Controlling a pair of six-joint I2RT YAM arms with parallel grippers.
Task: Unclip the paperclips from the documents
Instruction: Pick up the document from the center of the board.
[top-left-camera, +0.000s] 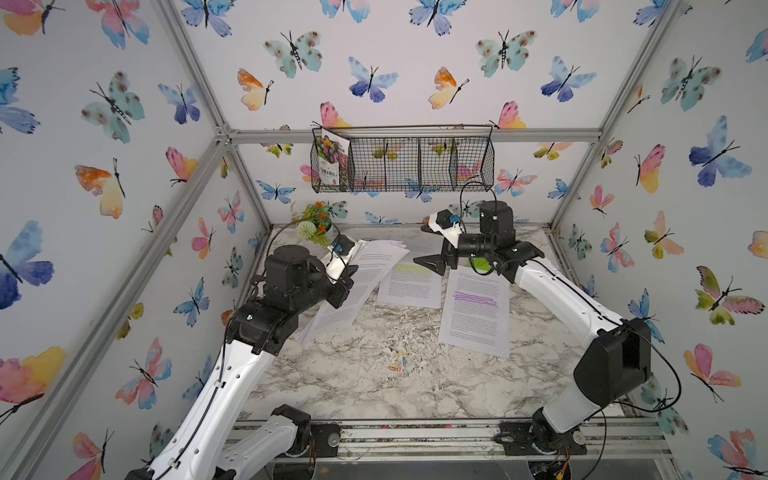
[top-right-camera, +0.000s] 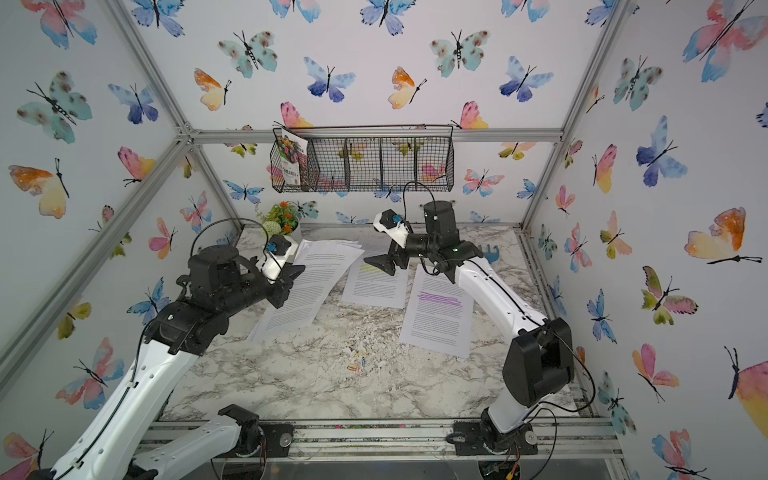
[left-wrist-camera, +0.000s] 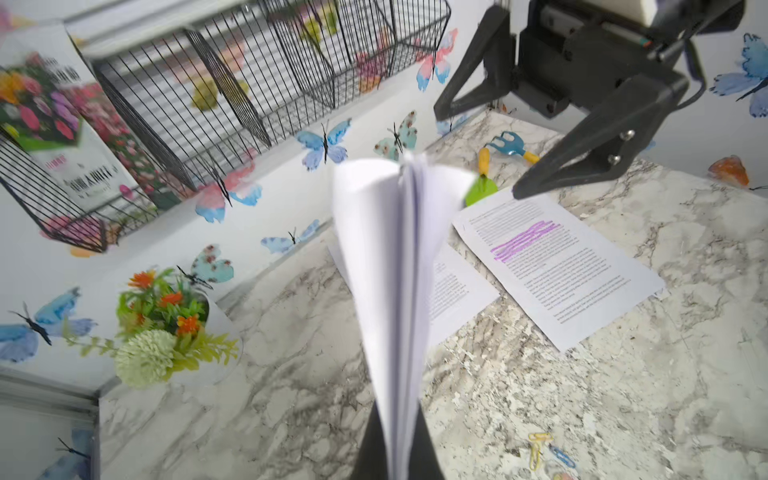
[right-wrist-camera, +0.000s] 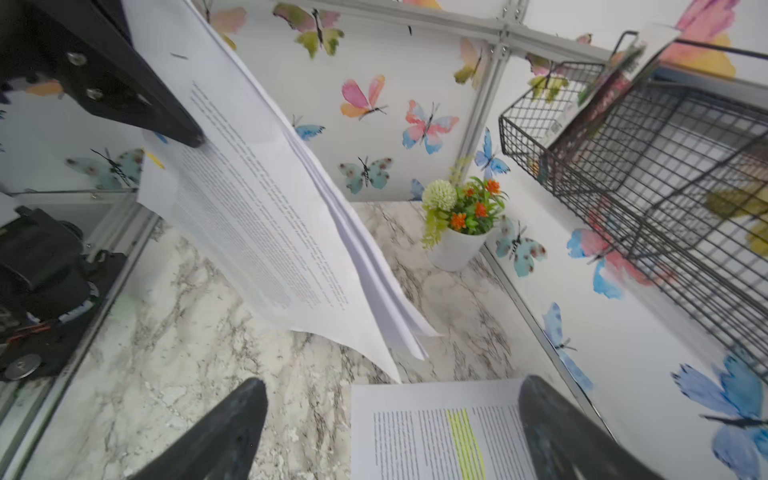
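Paperclips (top-left-camera: 397, 365): thin coloured wire loops

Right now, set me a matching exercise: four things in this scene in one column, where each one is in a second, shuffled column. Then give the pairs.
Things
1. unhighlighted document
2. purple-highlighted document
3. loose paperclips
4. seed packet

Places
A. standing in the wire basket
B. lying flat on the table, text up
C. held off the table, clamped in the left pincer
D. clustered on the table's near part

Pairs: 1-C, 2-B, 3-D, 4-A
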